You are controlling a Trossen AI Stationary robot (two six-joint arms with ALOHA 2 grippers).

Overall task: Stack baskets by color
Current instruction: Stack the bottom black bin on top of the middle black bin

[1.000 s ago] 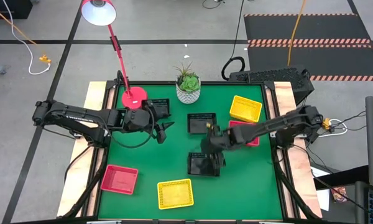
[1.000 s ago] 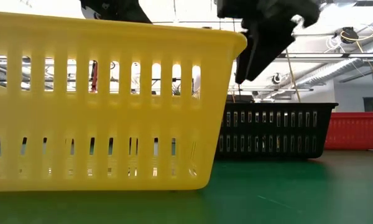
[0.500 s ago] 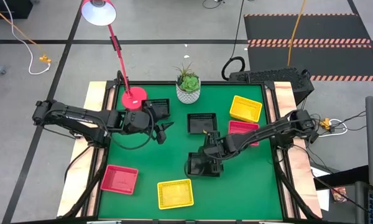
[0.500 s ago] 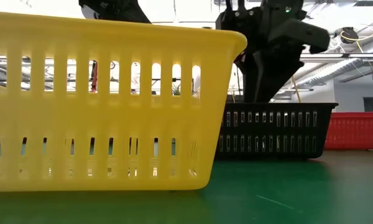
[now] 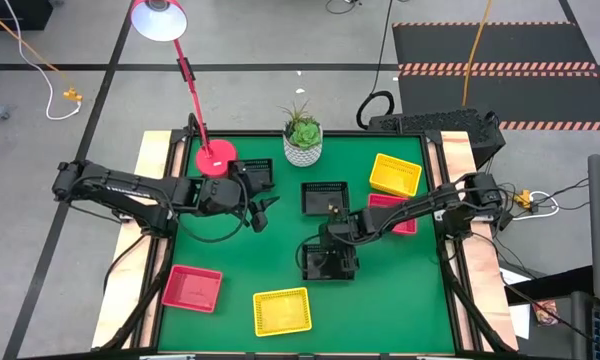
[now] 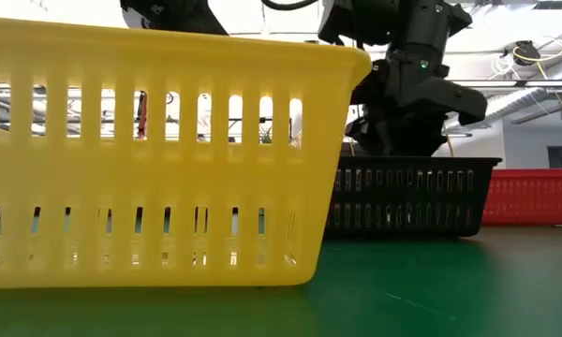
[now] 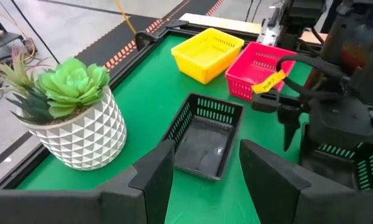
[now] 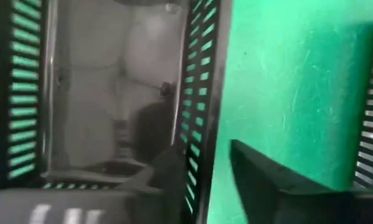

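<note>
A black basket (image 5: 328, 262) rests by its floor on the green mat (image 5: 240, 260) near the middle. My right gripper (image 5: 332, 245) has come down on it from above; its fingers stand open on either side of the far long wall (image 8: 205, 93). Another black basket (image 5: 324, 197) lies just beyond it, and a third (image 5: 252, 172) at the far left. My left gripper (image 5: 264, 208) hangs open and empty beside that one. Red baskets (image 5: 191, 288) (image 5: 392, 212) and yellow baskets (image 5: 281, 311) (image 5: 395, 174) lie apart. My right gripper has one finger (image 8: 168, 168) inside the black basket and the other (image 8: 261, 174) outside it, across the far long wall toward its right end, slanting down from above. A strip of mat shows between wall and outer finger. Whether the inner finger touches I cannot tell.
A white plant pot (image 5: 303, 148) stands at the far edge and a red lamp base (image 5: 217, 156) at the far left. The near yellow basket (image 6: 159, 159) fills the left of the low view. Bare mat lies between the near baskets and the left arm.
My right gripper has come down from above the mat onto the black basket near the middle, until its fingers reach past the basket's rim. The left arm has stayed where it was.
</note>
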